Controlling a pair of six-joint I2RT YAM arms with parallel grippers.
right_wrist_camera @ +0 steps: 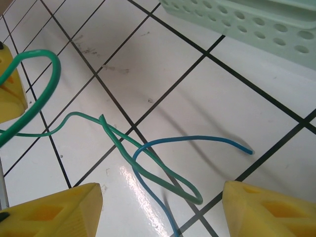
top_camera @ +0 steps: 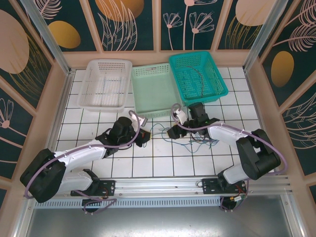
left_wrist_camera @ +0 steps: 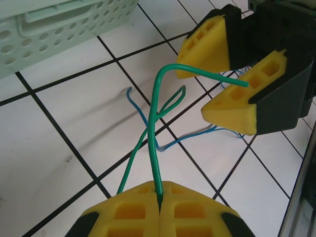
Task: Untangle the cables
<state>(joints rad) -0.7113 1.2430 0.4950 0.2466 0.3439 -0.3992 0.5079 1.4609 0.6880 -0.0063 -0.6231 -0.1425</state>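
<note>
From the top external camera, the cables (top_camera: 200, 143) lay in a loose tangle on the tiled table (top_camera: 98, 123) in front of three baskets. These were a white basket (top_camera: 105, 84), a pale green basket (top_camera: 153, 94) and a teal basket (top_camera: 197, 74) that already held a dark cable (top_camera: 200, 79). The left gripper (top_camera: 143, 137) and the right gripper (top_camera: 174, 132) faced each other at the tangle's left edge, too small there to read their jaws. From the left wrist, the left gripper (left_wrist_camera: 160, 192) had its yellow fingers pressed together, pinching one end of the green cable (left_wrist_camera: 152, 148). That cable rose off the tiles, doubled into a narrow loop and arched over to end in front of one of the spread fingers of the right gripper (left_wrist_camera: 222, 79); whether it touched them could not be told. The blue cable (left_wrist_camera: 134, 103) lay on the tiles beneath, crossing the green one. From the right wrist, the right gripper (right_wrist_camera: 163, 200) stood wide apart and held nothing. The green cable (right_wrist_camera: 123, 148) lay looped low between its fingertips, and the blue cable (right_wrist_camera: 197, 139) appeared threaded through that loop. The step in hand looked like parting green from blue, with the left anchoring one end. The next move probably called for the right to close on one strand alone, then draw it clear of the loop without tightening the crossing.
</note>
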